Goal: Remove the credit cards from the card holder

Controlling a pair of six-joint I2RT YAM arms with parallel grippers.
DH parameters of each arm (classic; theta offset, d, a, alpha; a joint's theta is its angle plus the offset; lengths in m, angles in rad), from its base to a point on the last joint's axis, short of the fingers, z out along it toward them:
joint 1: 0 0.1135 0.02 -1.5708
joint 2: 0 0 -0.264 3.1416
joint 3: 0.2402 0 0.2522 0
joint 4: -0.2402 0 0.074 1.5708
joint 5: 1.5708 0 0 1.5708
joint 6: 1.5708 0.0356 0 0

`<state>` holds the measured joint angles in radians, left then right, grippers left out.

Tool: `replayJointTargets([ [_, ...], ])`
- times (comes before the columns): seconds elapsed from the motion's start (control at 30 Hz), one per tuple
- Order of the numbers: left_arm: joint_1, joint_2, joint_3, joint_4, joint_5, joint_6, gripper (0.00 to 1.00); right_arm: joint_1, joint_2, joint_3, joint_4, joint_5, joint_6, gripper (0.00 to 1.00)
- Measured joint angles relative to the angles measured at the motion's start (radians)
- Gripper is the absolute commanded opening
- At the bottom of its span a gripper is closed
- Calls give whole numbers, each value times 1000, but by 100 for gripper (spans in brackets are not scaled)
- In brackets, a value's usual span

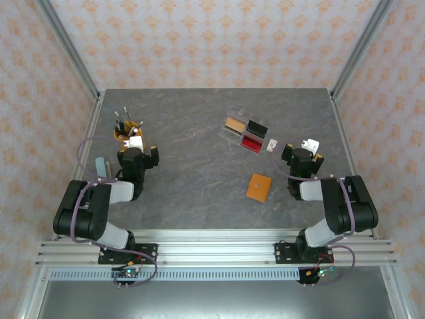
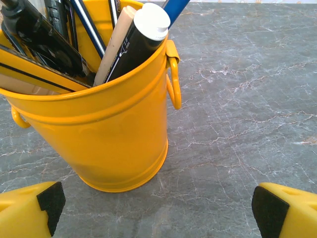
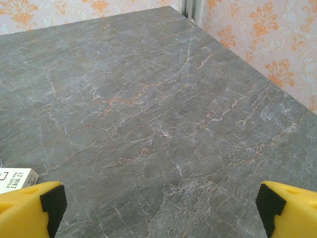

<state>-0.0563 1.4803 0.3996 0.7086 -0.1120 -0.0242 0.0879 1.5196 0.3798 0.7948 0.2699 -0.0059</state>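
Top external: card holder [image 1: 259, 187] lies shut, L gripper [image 2: 157, 202] & R gripper [image 3: 158, 204] spread wide

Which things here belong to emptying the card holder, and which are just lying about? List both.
Job: flat orange rectangular card holder; open left gripper; open right gripper.
Lying about: yellow metal bucket of pens; clear plastic tray with tan, black and red pieces; small white labelled piece.

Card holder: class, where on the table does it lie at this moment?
In the top view the card holder lies flat on the table, right of centre, on the near side of the clear tray.
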Motion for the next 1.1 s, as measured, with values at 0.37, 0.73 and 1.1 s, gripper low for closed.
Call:
replayJointTargets([
  [0.37, 0, 0, 0, 0, 0, 0, 100, 0, 0, 0, 0, 0, 0, 100],
  [0.73, 0, 0, 0, 0, 0, 0, 100, 0, 0, 0, 0, 0, 0, 100],
  [1.1, 0, -10, 0, -11, -6, 0, 100, 0, -2, 0, 6, 5, 0, 100],
])
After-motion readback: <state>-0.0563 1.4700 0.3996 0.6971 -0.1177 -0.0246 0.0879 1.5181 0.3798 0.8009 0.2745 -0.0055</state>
